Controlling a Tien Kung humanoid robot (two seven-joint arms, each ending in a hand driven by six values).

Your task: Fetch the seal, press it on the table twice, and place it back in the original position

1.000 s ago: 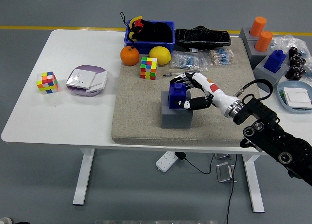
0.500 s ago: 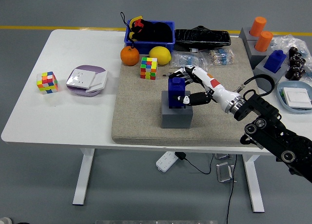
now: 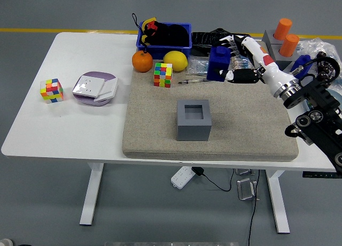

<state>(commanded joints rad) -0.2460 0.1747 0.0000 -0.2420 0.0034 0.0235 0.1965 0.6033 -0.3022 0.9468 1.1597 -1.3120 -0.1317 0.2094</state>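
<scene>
A grey floor with a yellow line runs behind a white table, whose right half carries a coarse beige felt mat. Near the mat's middle stands a grey square holder, a blocky box with an open square well on top; the well is empty. At the far edge sits a blue plastic bin packed with a black item with red and yellow parts. To its right lies a long black glossy tray. At the far right corner, another grey block holds two orange cylinders upright, and a further blue seal stands just in front of it, partly hidden by the arm.

The blue seal, a boxy stepped block, is held in the air over the mat's far right part, well apart from the grey holder. The right hand, white with black joints, closes on it from the right side, thumb below and fingers arched over the top.

Along the mat's far edge are a round orange, a smooth yellow lemon and a colourful puzzle cube, with clear packets of small blue pieces beneath and beside the seal, and a thin pen lying flat. On the bare left side rest a second puzzle cube and a rounded lilac and white case. Crinkled clear plastic lies at the right edge.
</scene>
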